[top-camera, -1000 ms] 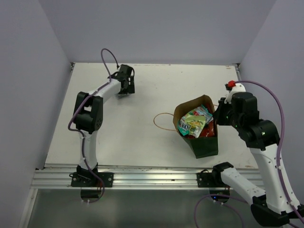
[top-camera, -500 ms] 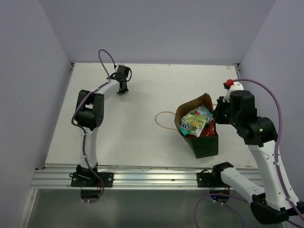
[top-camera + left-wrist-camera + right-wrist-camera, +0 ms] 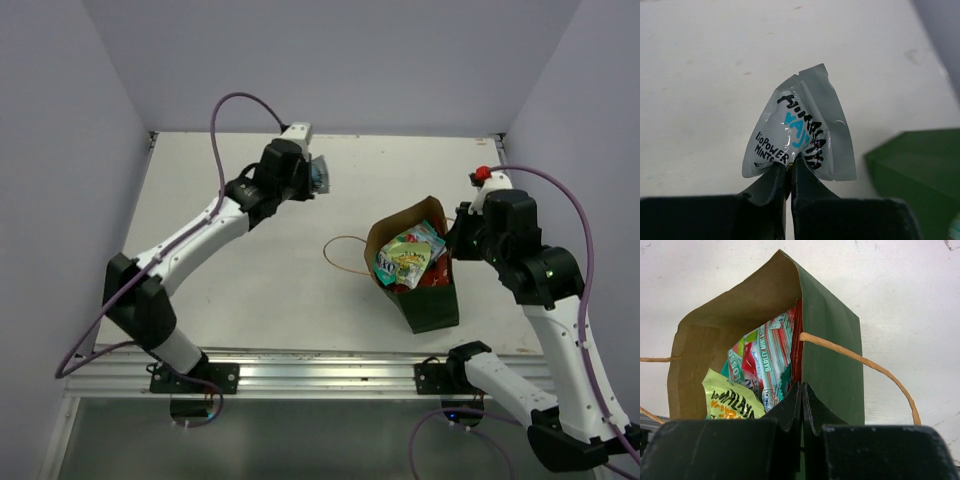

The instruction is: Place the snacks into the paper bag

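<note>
My left gripper (image 3: 312, 178) is shut on a pale blue-silver snack packet (image 3: 801, 129), which hangs above the table left of the bag; the same packet (image 3: 319, 174) shows at the fingertips from above. The paper bag (image 3: 432, 303), dark green outside and brown inside, stands upright at the right. Inside it lie a light green packet (image 3: 400, 262), a teal one (image 3: 426, 239) and a red one (image 3: 438, 276). My right gripper (image 3: 801, 389) is shut on the bag's right wall (image 3: 832, 345) at the rim, holding the mouth open.
One tan loop handle (image 3: 344, 256) sticks out over the table from the bag's left rim, and another (image 3: 866, 363) arches over its right side. A corner of the green bag (image 3: 920, 167) shows at the right of the left wrist view. Grey walls enclose the white table (image 3: 260, 290).
The left gripper closed on the pale blue-silver packet at the far left of the table, lifted it and swung right toward the bag. The right arm and bag stayed put.
</note>
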You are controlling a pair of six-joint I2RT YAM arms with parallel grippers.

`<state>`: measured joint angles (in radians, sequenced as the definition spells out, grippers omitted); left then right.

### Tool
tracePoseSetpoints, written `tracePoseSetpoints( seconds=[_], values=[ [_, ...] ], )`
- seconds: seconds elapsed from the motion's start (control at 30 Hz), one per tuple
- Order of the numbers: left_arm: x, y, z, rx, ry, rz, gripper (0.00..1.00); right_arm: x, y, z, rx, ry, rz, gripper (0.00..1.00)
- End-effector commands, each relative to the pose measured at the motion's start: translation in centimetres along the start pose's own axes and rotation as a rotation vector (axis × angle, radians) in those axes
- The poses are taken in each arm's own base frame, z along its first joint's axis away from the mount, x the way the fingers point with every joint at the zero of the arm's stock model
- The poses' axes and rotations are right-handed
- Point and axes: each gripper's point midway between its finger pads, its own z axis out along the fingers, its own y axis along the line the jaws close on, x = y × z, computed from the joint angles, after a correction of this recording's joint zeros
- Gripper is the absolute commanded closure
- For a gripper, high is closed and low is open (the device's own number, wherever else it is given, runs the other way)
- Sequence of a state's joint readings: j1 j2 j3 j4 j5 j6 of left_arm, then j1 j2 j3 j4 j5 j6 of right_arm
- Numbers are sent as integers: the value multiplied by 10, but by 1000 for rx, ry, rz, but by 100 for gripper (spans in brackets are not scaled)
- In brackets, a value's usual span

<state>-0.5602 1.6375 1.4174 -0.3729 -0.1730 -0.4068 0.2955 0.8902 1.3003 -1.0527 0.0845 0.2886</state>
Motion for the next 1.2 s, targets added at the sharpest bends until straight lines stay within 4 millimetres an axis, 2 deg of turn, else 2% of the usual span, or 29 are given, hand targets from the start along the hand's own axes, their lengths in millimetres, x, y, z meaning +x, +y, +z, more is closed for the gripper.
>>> tracePoseSetpoints(
  seconds=[0.0,0.07,0.1,0.17,0.2,0.3,0.37,0.4,0.43,0.47,0.57,0.67,0.73,0.77,0.8,0.83,0.87,0.93,1.0,1.1,1.17],
  values=[
    [-20,-107,-85,326,-63,-57,100,-5,6,1,-30,-29,1,100],
    [-11,-128,-102,384,-58,-64,100,-3,6,1,-35,-26,5,100],
    [-3,-146,-115,420,-59,-59,100,-3,7,0,-38,-32,7,100],
    [14,-163,-120,447,-27,-42,100,0,6,0,-37,-27,15,100],
    [33,-178,-120,472,19,-26,100,1,7,0,-44,-27,15,100],
    [56,-208,-128,528,63,-5,100,1,8,-3,-52,-29,20,100],
    [66,-230,-139,575,73,15,100,0,8,-5,-53,-36,23,100],
    [75,-237,-138,581,93,31,100,1,7,-6,-50,-34,25,100],
    [76,-245,-141,594,94,37,100,1,6,-7,-46,-39,27,100],
    [84,-254,-146,612,108,57,100,2,6,-8,-44,-39,27,100],
    [102,-270,-147,636,145,90,100,5,3,-12,-39,-41,28,100],
    [110,-275,-147,618,165,111,98,6,1,-14,-31,-40,31,100],
    [103,-274,-147,601,147,109,77,7,2,-15,-33,-38,30,100],
    [98,-271,-151,588,134,110,45,7,2,-15,-32,-40,30,100],
    [91,-266,-150,550,102,112,31,7,2,-16,-33,-39,30,100],
    [78,-266,-155,534,68,106,24,8,1,-16,-31,-40,30,100],
    [76,-260,-162,505,65,121,18,8,1,-16,-30,-39,31,100],
    [54,-252,-170,440,5,105,17,8,1,-17,-33,-39,27,100],
    [49,-237,-178,373,-3,85,17,8,1,-17,-32,-40,25,100],
    [53,-218,-180,321,0,61,16,8,2,-16,-37,-37,19,100],
    [66,-211,-177,310,24,56,16,8,3,-14,-41,-34,18,100]
  ],
)
